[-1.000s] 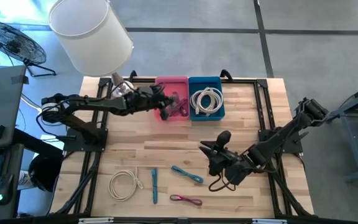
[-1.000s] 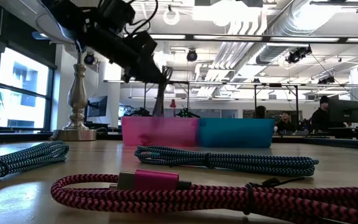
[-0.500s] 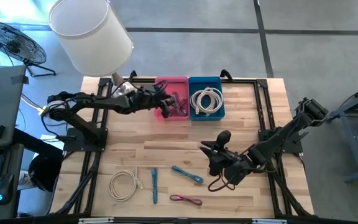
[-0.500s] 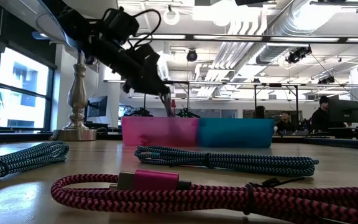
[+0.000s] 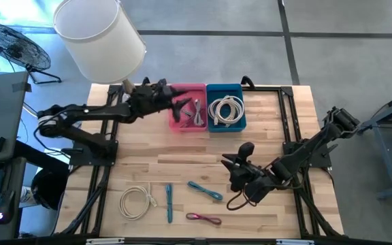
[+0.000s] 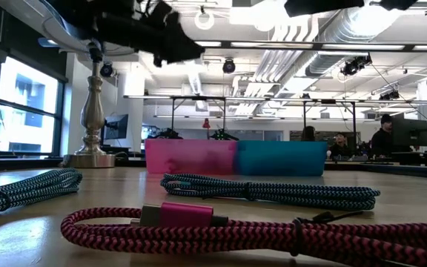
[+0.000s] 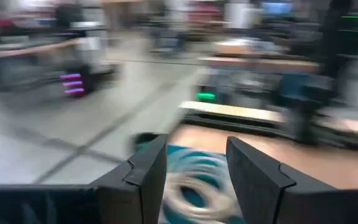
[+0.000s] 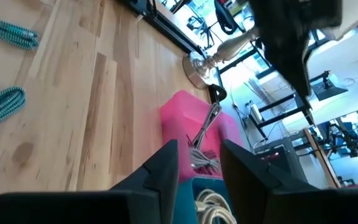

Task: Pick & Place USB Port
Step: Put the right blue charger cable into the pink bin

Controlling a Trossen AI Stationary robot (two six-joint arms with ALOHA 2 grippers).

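Cables are what this sorting task concerns, and we find them in two places: a pink bin (image 5: pixel 188 109) holding light grey cables (image 5: pixel 194 112) and a blue bin (image 5: pixel 226 107) holding a white coil (image 5: pixel 226 109) stand side by side at the far edge of the table (image 5: pixel 264 143), while four more lie near the front edge, namely a white cable (image 5: pixel 137 202), a teal cable (image 5: pixel 169 203), a second teal cable (image 5: pixel 205 190) and a magenta cable (image 5: pixel 204 218). We see the left gripper (image 5: pixel 163 92) raised beside the pink bin's outer edge; in its wrist view the two fingers (image 7: pixel 146 171) stand apart with nothing between them, so we judge a drop into the pink bin complete and the arm free for the next pick. We see the right gripper (image 5: pixel 233 163) raised over the middle of the table, near the second teal cable; its fingers (image 8: pixel 166 167) are parted by a narrow gap and hold nothing that we can see. We judge the next move to call for a reach to one of the front cables, a descent over its bundled middle, and a firm close before lifting toward the bin of matching colour.
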